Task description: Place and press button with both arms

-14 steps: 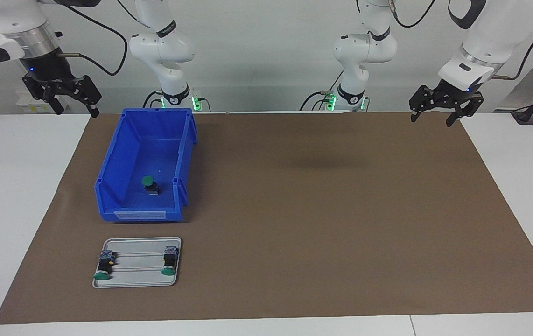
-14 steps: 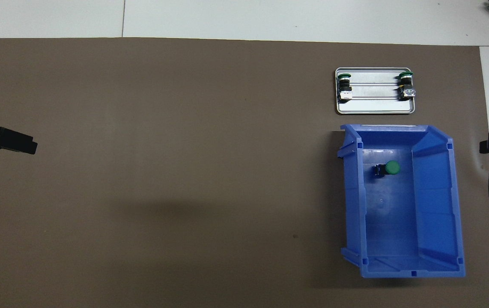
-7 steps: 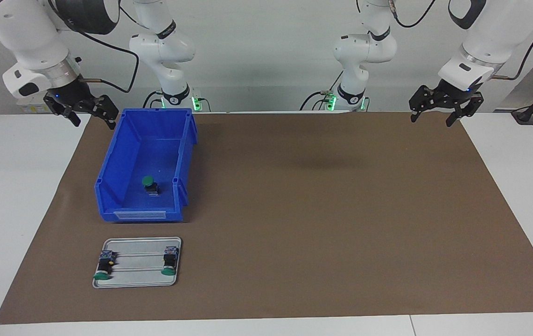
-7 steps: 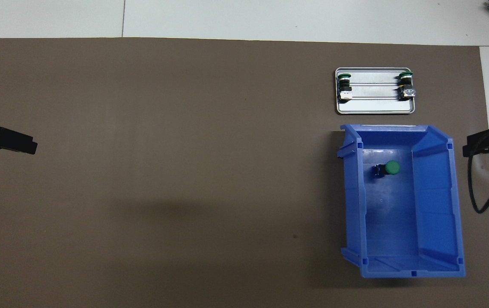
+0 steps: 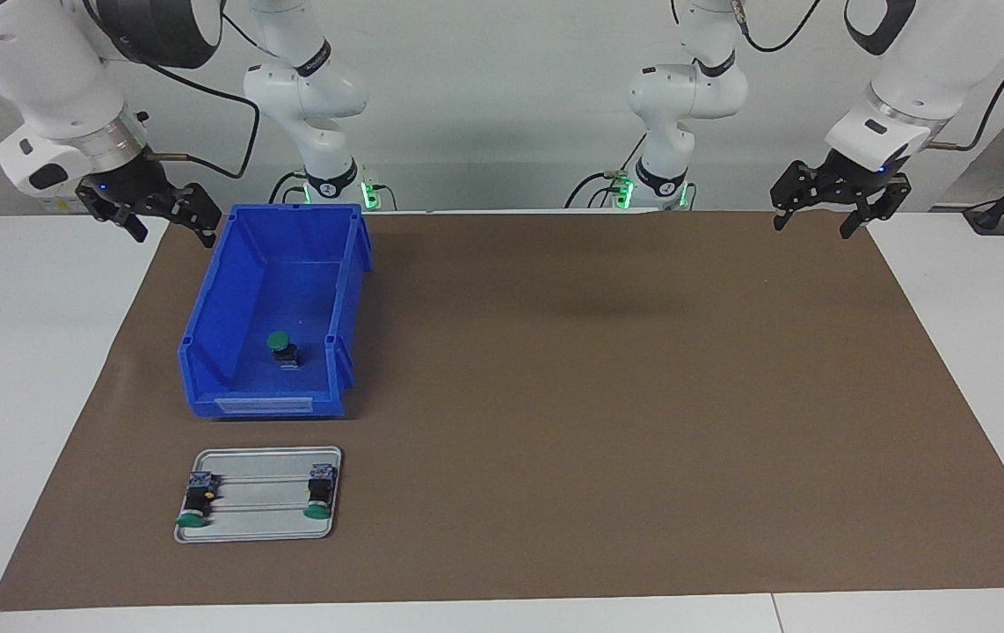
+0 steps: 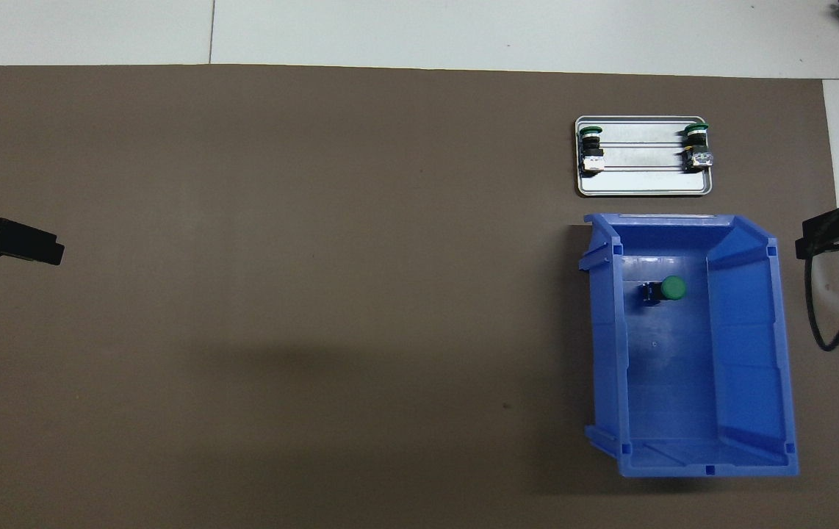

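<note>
A brown mat (image 5: 607, 396) covers most of the white table (image 5: 18, 369), leaving white strips bare along the table's edges.

A blue plastic storage bin (image 5: 243, 264) stands on the mat toward the right arm's end of the table, its open top up, its long side running away from the robots. One of its short walls reaches almost to the mat's edge nearest the robots; the other, lower wall carries a pale label strip.

A small silver metal tray (image 5: 260, 519) lies flat on the mat just beside that labelled end, farther from the robots than the bin, apart from it. Thin lines run along its length.
</note>
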`<state>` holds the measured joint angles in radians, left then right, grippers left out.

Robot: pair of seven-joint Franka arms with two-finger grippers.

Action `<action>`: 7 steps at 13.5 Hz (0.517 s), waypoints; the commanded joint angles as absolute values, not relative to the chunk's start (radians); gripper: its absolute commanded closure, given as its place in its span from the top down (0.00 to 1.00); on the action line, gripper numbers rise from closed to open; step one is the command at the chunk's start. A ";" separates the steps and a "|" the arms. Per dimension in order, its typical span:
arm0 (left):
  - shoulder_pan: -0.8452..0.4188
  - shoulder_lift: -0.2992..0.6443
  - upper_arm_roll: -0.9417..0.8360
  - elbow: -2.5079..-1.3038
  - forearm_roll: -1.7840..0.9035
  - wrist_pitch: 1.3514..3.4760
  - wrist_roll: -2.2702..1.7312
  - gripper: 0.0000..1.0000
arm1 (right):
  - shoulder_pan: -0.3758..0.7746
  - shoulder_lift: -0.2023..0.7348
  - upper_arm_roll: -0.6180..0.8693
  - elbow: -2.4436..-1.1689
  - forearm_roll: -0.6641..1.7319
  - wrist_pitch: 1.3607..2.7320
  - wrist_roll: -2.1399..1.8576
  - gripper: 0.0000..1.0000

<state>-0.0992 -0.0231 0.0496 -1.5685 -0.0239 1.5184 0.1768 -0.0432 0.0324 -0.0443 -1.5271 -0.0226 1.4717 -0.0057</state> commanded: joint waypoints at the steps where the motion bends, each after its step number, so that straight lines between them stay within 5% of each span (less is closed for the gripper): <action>1: -0.092 -0.054 0.046 -1.605 -0.025 1.529 0.176 1.00 | -0.063 0.029 -0.043 -1.516 0.026 1.497 -0.110 1.00; 7: -0.091 -0.054 0.046 -1.605 -0.025 1.529 0.176 1.00 | -0.063 0.028 -0.043 -1.534 0.034 1.592 -0.115 0.99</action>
